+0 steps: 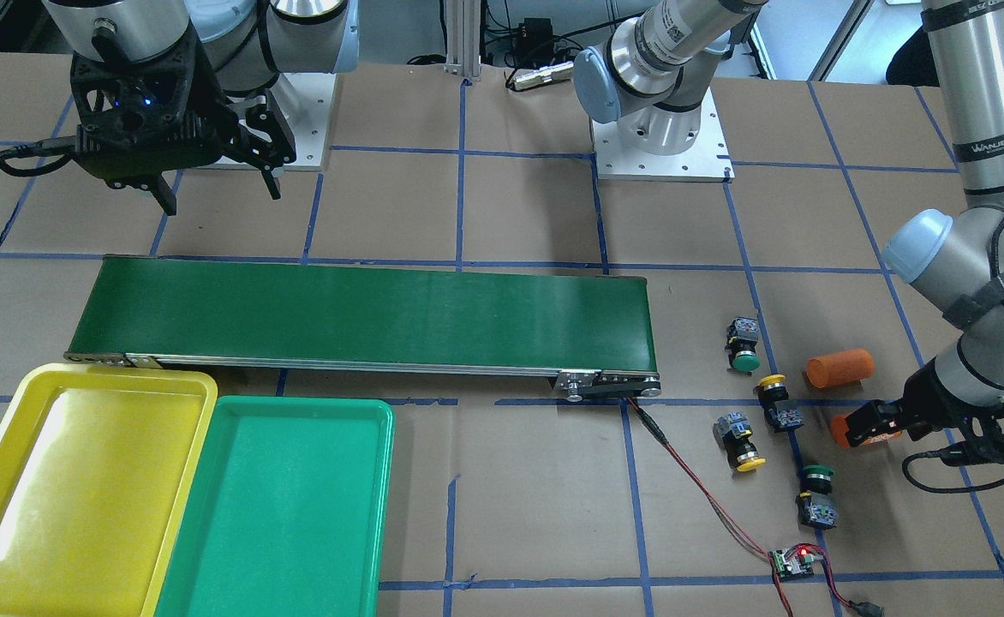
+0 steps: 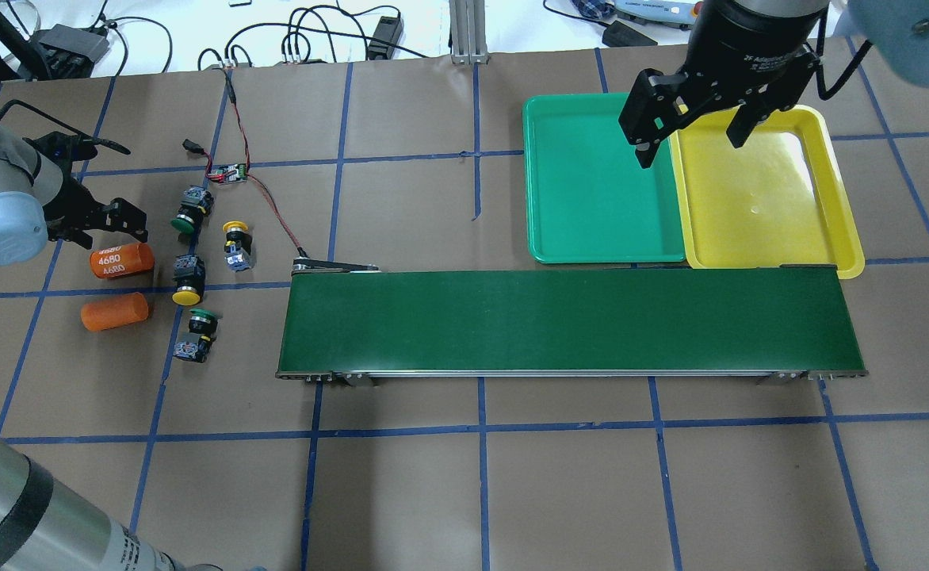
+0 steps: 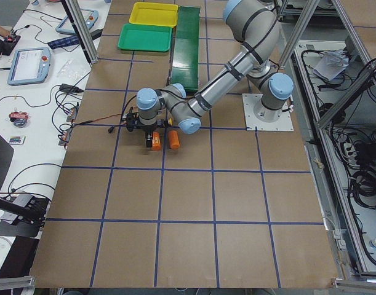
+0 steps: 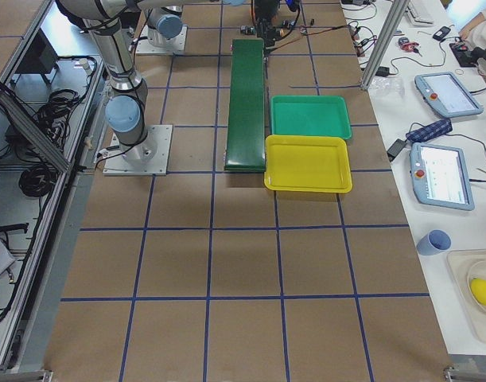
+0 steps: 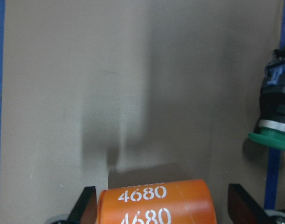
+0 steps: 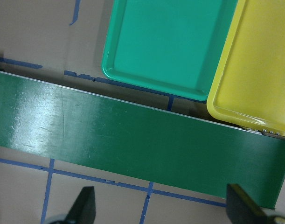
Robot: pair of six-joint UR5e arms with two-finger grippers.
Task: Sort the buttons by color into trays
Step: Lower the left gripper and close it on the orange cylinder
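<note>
Four buttons lie on the table by the conveyor's end. Two have green caps and two have yellow caps. My left gripper is open, its fingers straddling the orange cylinder marked 4680, beside the buttons. One green button shows at the left wrist view's right edge. Across the belt, the green tray and the yellow tray sit side by side, both empty. My right gripper hangs open and empty above the belt.
A long dark-green conveyor belt runs between the buttons and the trays. A second, plain orange cylinder lies near the buttons. A small circuit board with red wires leads to the belt's end.
</note>
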